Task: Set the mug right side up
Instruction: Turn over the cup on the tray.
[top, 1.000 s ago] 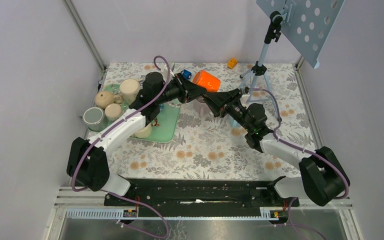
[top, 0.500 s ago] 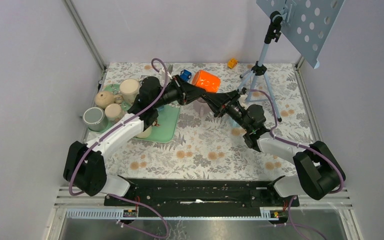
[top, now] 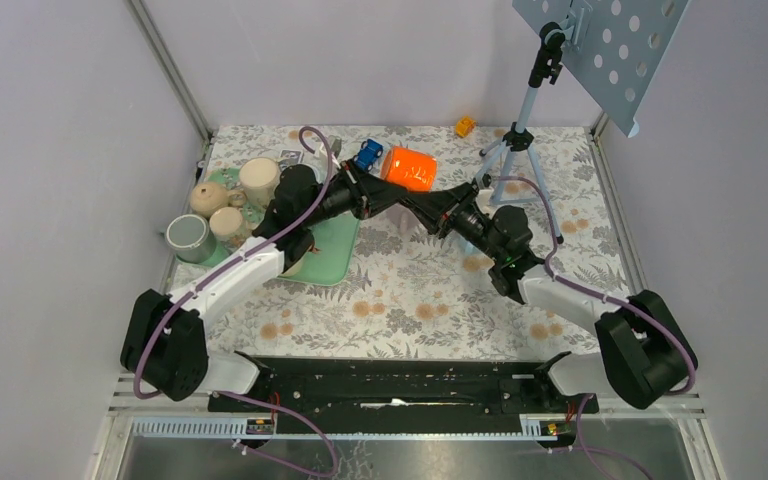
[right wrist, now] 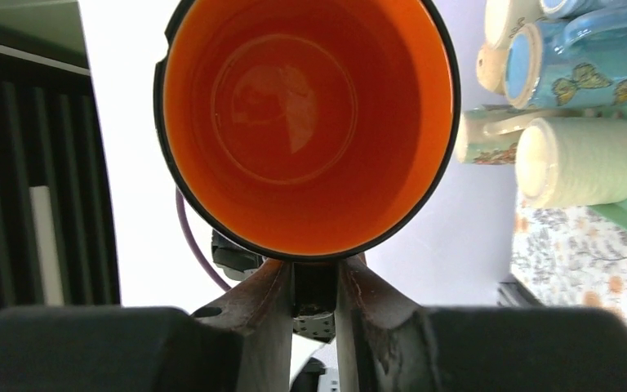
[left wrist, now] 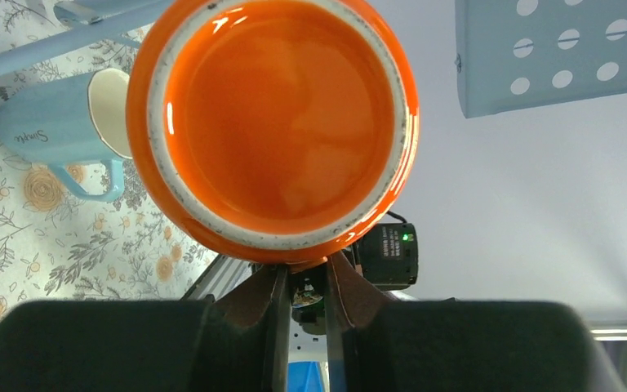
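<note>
Right fingers (right wrist: 268, 306) just pinched shut at the open end of the orange mug (top: 408, 168), left fingers (left wrist: 255, 296) stay clamped at its base, mug sideways in the air near the far edge of the worktop (top: 410, 300): handover looks ready.

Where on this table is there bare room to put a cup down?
Widest bare stretch: the flowered cloth in the near middle, between the green tray and the right arm. Crowded: the tray's cups at left, and the back, with the toy car, the orange mug held aloft and the tripod.
</note>
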Robot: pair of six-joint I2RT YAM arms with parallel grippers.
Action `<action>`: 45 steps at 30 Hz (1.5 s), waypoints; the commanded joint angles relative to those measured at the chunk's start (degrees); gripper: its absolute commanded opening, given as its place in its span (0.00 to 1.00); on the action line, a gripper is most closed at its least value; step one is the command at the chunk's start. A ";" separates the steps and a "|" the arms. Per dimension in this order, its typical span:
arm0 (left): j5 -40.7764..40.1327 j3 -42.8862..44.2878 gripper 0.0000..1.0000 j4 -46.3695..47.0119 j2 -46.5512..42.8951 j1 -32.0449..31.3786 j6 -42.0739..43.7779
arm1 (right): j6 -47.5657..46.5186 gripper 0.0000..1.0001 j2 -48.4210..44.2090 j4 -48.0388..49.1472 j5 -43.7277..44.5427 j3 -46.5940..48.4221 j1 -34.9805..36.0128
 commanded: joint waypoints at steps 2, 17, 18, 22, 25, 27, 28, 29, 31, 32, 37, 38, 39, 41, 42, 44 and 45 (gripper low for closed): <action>2.43 -0.96 0.22 4.15 -4.03 -0.54 1.83 | -13.09 0.00 -7.70 -9.56 2.97 5.49 -0.41; 0.94 -3.94 0.62 5.84 -2.87 -0.97 3.56 | -30.81 0.00 -15.29 -32.27 7.07 11.15 -0.43; 0.84 -4.21 0.63 5.84 -2.75 -0.98 3.73 | -32.25 0.00 -15.45 -34.01 7.32 11.80 -0.40; 0.69 -4.55 0.66 4.79 -1.67 -1.35 5.10 | -36.29 0.00 -15.36 -39.44 7.80 13.65 -0.48; 0.14 -4.56 0.67 2.85 -1.05 -1.77 7.10 | -39.44 0.00 -14.55 -44.16 7.46 15.63 -0.44; -0.76 -4.63 0.68 0.94 -1.08 -2.09 8.74 | -42.08 0.00 -13.88 -46.99 7.23 16.89 -0.46; -1.03 -4.71 0.68 0.16 -1.13 -2.19 9.45 | -43.34 0.00 -13.58 -48.30 7.29 17.44 -0.42; -1.39 -4.66 0.68 -1.01 -1.25 -2.28 10.39 | -44.62 0.00 -13.27 -49.52 7.24 17.91 -0.40; -2.86 -4.77 0.68 -4.03 -2.09 -2.37 12.64 | -47.08 0.00 -12.57 -52.08 7.11 18.97 -0.43; -3.60 -5.00 0.69 -5.35 -2.63 -2.36 13.75 | -48.25 0.00 -12.22 -53.22 6.92 19.45 -0.47; -5.68 -6.43 0.71 -9.51 -4.96 -2.38 16.77 | -52.41 0.00 -11.18 -56.48 6.38 19.93 -0.47; -6.02 -6.56 0.71 -10.10 -5.26 -2.36 17.09 | -52.94 0.00 -11.05 -58.21 6.25 19.89 -0.42; -6.30 -6.69 0.71 -10.67 -5.62 -2.38 17.46 | -53.75 0.00 -10.95 -58.75 6.13 19.79 -0.46; -7.02 -6.91 0.72 -11.88 -6.30 -2.37 18.43 | -54.90 0.00 -10.70 -59.77 6.05 19.71 -0.42; -7.42 -6.88 0.73 -12.61 -6.68 -2.36 18.93 | -55.53 0.00 -10.57 -60.47 6.09 19.63 -0.45; -8.20 -6.72 0.74 -14.36 -7.33 -2.35 20.13 | -56.89 0.00 -10.34 -61.57 6.05 19.62 -0.39; -8.65 -6.63 0.74 -15.17 -7.64 -2.38 20.74 | -57.48 0.00 -10.25 -62.17 6.20 19.56 -0.32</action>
